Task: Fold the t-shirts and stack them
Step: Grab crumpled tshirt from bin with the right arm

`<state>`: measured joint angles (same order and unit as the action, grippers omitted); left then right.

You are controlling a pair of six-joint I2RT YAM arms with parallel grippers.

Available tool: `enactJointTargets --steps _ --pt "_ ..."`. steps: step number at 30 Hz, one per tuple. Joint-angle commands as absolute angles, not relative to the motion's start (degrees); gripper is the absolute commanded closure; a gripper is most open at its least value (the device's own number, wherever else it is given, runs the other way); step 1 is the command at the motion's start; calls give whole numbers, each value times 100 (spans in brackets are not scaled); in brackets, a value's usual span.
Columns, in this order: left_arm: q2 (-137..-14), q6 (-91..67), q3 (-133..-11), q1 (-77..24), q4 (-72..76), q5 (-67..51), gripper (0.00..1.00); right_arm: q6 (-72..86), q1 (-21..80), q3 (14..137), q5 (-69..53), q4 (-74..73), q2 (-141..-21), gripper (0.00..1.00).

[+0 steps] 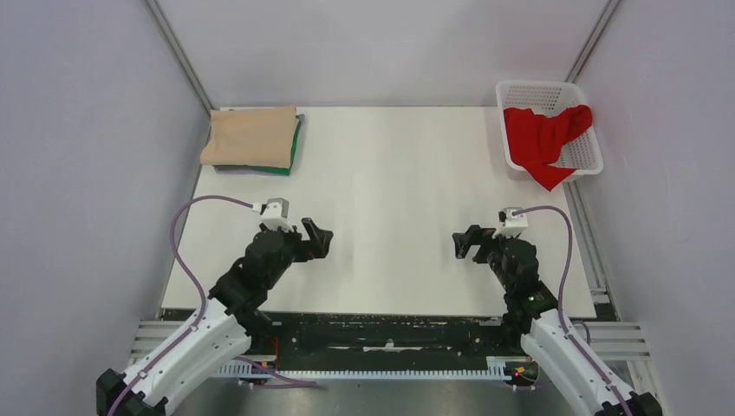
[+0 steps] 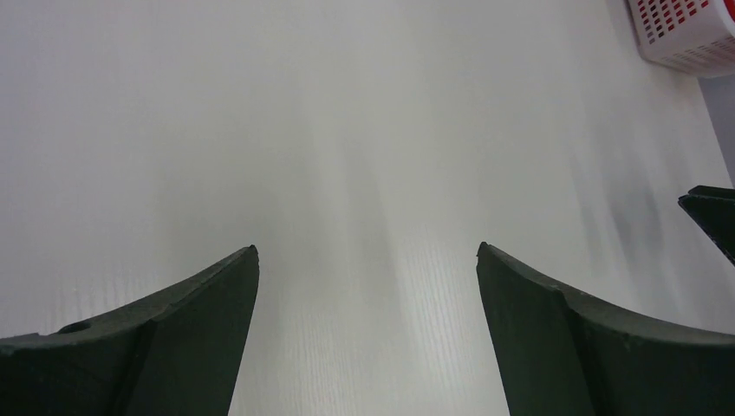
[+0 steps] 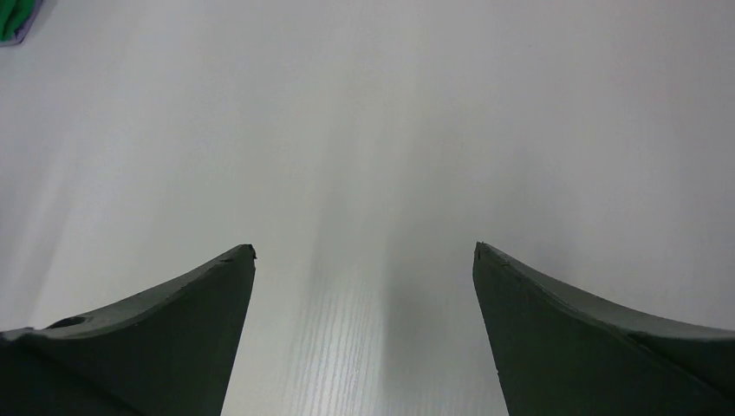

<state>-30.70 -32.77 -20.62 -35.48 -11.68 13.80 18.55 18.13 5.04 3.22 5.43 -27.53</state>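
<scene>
Both hands are empty. The left gripper (image 1: 318,236) and right gripper (image 1: 465,243) hover low over the near half of the white table (image 1: 390,165), jaws spread wide with nothing between them, as both wrist views confirm. I judge the step in hand to be fetching the last garment. That is the crumpled bright red t-shirt (image 1: 546,134), which lies in the white plastic mesh basket (image 1: 537,86) at the far right corner, one flap hanging over the near rim. I would send the right arm, since it is nearer, and pinch that hanging flap rather than dig into the heap. I would lift straight up until the cloth clears the rim, so the light basket is not dragged or tipped, then lay the shirt flat mid-table where both arms can reach it. The mesh wall may snag the cloth or a fingertip. The folded beige t-shirt (image 1: 251,137) sits on the dark green t-shirt (image 1: 295,152) at the far left corner, well apart from the basket and out of the way.
</scene>
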Motion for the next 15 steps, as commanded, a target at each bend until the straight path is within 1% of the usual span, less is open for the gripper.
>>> enactJointTargets --steps 1,4,8,11,13,15 --pt "-3305 -3591 -2348 -3568 -724 1671 0 2022 1808 1083 836 1100 -3172 2" --pt "-3550 -3588 -2437 -3568 -567 1785 0 1810 1811 1895 1052 1124 -3807 2" --pt "-3907 -3521 -2598 -3573 -436 1828 0 1665 1715 3453 1992 541 -5167 2" --pt "-4146 -3455 -2665 -3568 -431 1911 0 1404 1253 4655 2200 27 -6227 2" --pt "-4276 -3451 -2687 -3568 -482 2068 0 1468 791 5294 2120 -273 -6799 2" --pt "-4347 -3424 -2680 -3568 -516 2219 0 1440 332 5817 1787 -314 -7338 2"
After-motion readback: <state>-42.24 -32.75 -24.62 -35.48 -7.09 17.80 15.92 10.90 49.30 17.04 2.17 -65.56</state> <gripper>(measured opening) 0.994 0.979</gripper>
